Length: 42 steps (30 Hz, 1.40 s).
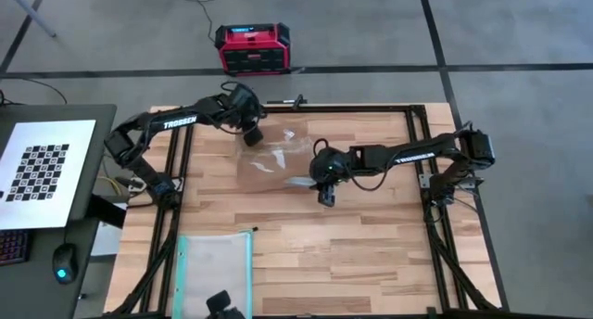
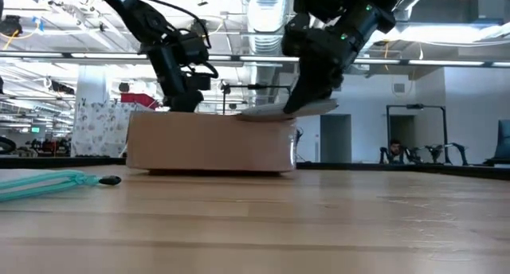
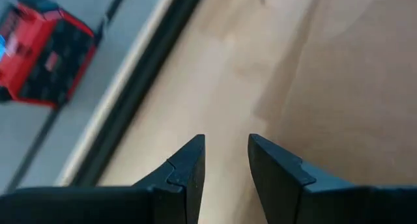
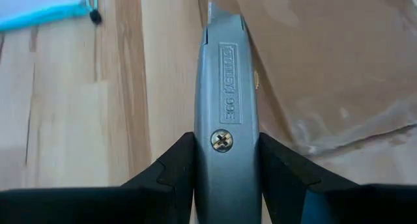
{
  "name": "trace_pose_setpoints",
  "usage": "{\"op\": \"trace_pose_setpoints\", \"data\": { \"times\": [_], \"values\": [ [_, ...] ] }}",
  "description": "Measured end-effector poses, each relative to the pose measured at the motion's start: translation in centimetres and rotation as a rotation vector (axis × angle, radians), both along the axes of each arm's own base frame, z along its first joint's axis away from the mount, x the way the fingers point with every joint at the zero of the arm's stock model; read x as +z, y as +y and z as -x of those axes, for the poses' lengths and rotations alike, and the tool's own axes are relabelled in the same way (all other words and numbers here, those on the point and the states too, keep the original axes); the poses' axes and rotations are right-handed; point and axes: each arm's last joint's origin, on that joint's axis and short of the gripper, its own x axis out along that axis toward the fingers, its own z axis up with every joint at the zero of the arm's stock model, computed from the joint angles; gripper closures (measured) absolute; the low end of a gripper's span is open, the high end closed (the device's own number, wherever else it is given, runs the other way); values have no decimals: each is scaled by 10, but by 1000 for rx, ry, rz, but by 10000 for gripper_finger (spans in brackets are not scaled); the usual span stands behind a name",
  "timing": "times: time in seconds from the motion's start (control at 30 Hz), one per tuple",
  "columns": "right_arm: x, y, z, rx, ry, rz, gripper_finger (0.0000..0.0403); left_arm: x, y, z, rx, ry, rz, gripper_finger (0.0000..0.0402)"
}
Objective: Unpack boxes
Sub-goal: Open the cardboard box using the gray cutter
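Note:
The brown cardboard box [image 1: 269,163] stands closed on its bottom in the table's middle [image 2: 209,142], with shiny clear tape across its top. My left gripper [image 1: 252,135] hangs open over the box's far left corner; in the left wrist view [image 3: 226,142] nothing is between its fingers, and cardboard [image 3: 358,74] shows beside them. My right gripper [image 1: 326,195] is at the box's near right corner, shut on a grey utility knife [image 4: 225,87]. The knife also shows in the low view [image 2: 283,110], at the level of the box's top. My right gripper pinches the knife's grey body between its two fingers, on the two narrow edges beside the screw [image 4: 222,140]. The fingers slant down from the table's right side, and the knife lies nearly level, at an angle to them. Its blade end [image 4: 215,12] is by the box's edge; whether it touches I cannot tell.
A clear teal-edged pouch [image 1: 215,271] lies near the table's front left. A red and black case [image 1: 252,48] stands on the floor beyond the far edge. Black frame rails [image 1: 181,171] run along the table's sides. Bare wood lies to the near right.

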Motion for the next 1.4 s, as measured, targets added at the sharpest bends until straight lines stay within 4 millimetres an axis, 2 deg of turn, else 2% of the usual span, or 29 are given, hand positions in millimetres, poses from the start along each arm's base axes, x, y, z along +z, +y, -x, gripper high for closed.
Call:
{"op": "trace_pose_setpoints", "data": {
  "times": [0.17,0.4,0.53,0.63,0.73,0.8,0.93,1.07,1.13,1.23,1.4],
  "values": [
    [13,-3,17,13,56,19,279,4,-25,2,38,55,98,297],
    [39,-7,53,10,137,68,279,9,-65,-5,18,79,210,297],
    [51,-6,80,7,236,52,279,8,-87,-13,16,86,240,297],
    [61,-3,95,-19,239,24,279,7,-104,-20,-8,98,235,297],
    [67,0,101,-52,197,0,279,7,-115,-22,-14,113,227,297],
    [58,3,107,-81,229,-3,279,6,-120,-22,6,128,239,297],
    [23,9,121,-142,349,20,279,6,-131,-23,18,142,256,297],
    [2,7,116,-195,246,7,279,6,-141,-26,35,117,266,297],
    [-3,3,111,-225,189,24,279,6,-149,-30,46,84,323,297],
    [-6,-5,109,-274,199,69,279,7,-164,-33,37,60,426,297],
    [-6,-16,110,-256,201,120,279,7,-186,-44,-24,-8,446,297]
  ]
}}
